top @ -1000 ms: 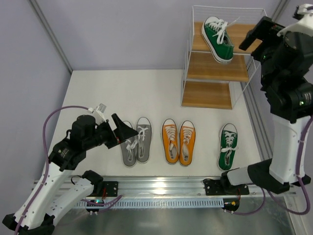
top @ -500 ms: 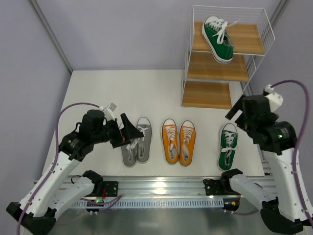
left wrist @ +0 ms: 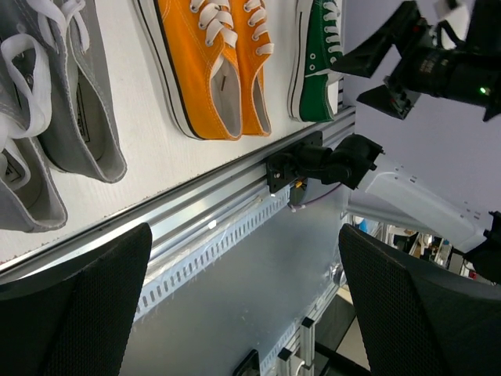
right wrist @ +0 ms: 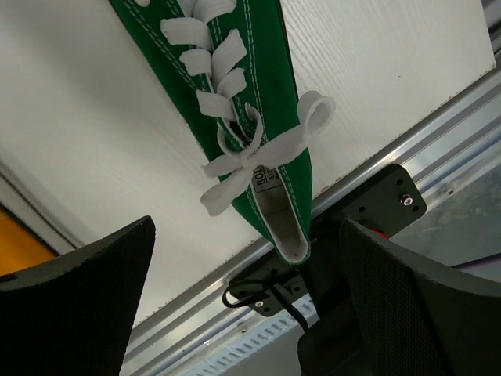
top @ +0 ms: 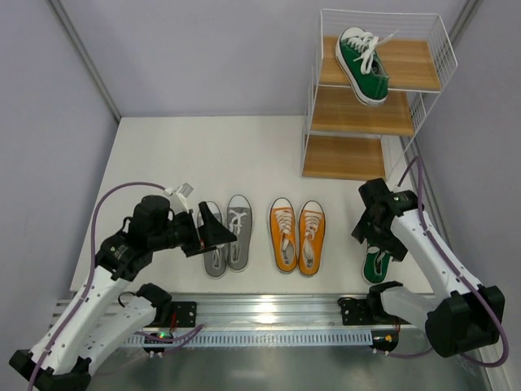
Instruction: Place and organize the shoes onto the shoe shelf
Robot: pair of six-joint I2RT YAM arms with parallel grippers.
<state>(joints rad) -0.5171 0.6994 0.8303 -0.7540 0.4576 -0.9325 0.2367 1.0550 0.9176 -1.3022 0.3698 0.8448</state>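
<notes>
One green shoe lies tilted on the top board of the shoe shelf. Its mate lies on the table at the right. My right gripper hangs open low over that shoe's heel end, with nothing between its fingers. The orange pair and the grey pair lie side by side on the table. My left gripper is open above the left grey shoe and holds nothing.
An aluminium rail with both arm bases runs along the table's near edge. The shelf's two lower boards are bare. Grey walls close in the left, back and right sides. In the left wrist view the right arm shows beyond the green shoe.
My right arm has swung down from beside the shelf's top to just above the green shoe on the table. My left gripper has shifted slightly right over the grey pair. No shoe moved.
</notes>
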